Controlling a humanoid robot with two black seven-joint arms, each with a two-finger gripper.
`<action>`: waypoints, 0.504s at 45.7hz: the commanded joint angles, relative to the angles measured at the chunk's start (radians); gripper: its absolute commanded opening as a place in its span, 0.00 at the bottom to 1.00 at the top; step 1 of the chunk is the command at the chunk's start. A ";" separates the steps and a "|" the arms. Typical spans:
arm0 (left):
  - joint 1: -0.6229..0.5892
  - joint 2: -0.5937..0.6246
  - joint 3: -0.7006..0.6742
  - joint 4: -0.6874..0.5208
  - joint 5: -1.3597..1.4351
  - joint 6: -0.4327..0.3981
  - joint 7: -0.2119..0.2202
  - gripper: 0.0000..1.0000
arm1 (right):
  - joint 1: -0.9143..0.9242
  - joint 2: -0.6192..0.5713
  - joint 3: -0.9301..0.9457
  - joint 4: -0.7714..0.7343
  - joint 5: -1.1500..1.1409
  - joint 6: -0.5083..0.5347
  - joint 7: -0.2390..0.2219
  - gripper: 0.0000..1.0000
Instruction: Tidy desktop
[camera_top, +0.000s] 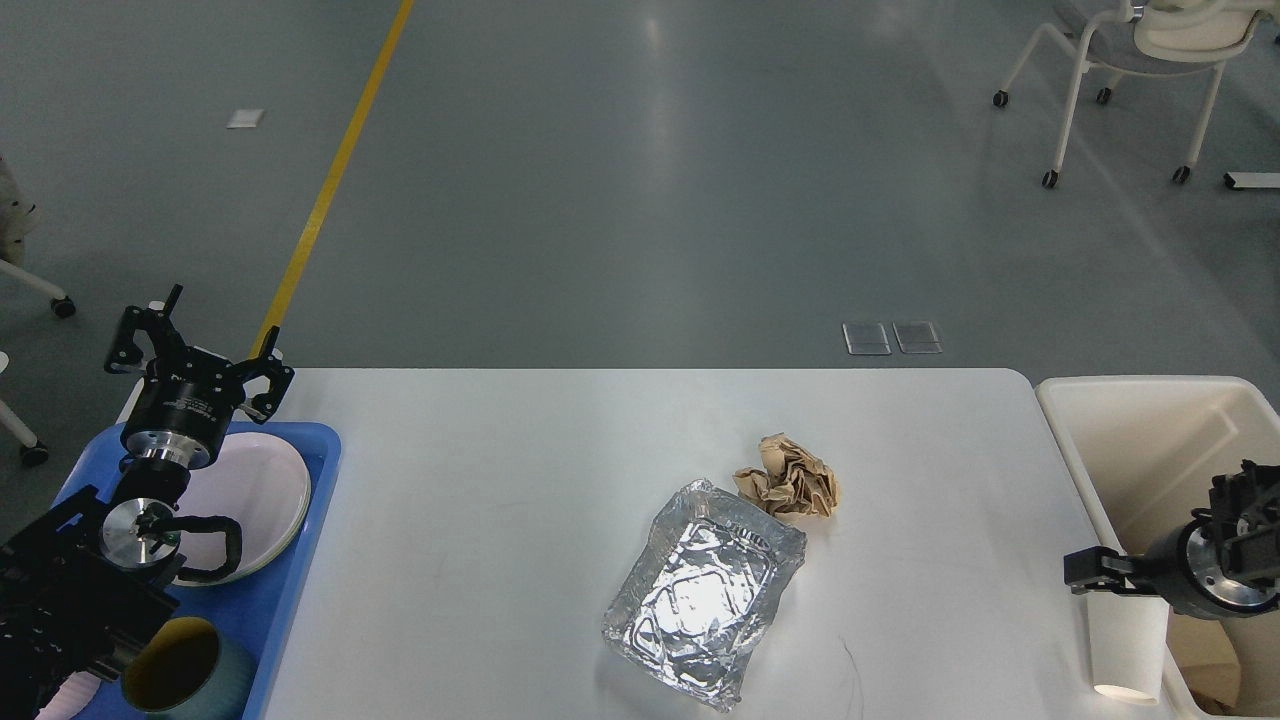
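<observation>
white tabletop fills the lower view, holding a foil pouch beside crumpled brown paper.
left claw spread open above the blue tray; right claw at the paper cup, grip perhaps closed, cannot tell.

Illumination is bright, even and overhead. Pale reflected streaks lie on the grey floor at upper centre. The white worktop shows a soft sheen at its middle, with no blown-out areas. The foil pouch carries strong specular glare at lower centre. Shadows are faint and short. Focus is sharp throughout; no motion blur or edge distortion is apparent.
</observation>
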 joint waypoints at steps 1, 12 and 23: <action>0.000 0.000 0.000 0.000 0.000 0.000 0.000 1.00 | -0.037 -0.001 0.003 -0.028 -0.001 -0.001 -0.001 1.00; 0.000 0.000 0.000 0.000 0.000 0.000 0.000 1.00 | -0.115 -0.001 0.046 -0.077 -0.002 -0.035 0.000 1.00; 0.000 0.000 0.000 0.000 0.000 0.000 0.000 1.00 | -0.178 0.000 0.072 -0.140 -0.007 -0.064 0.000 0.99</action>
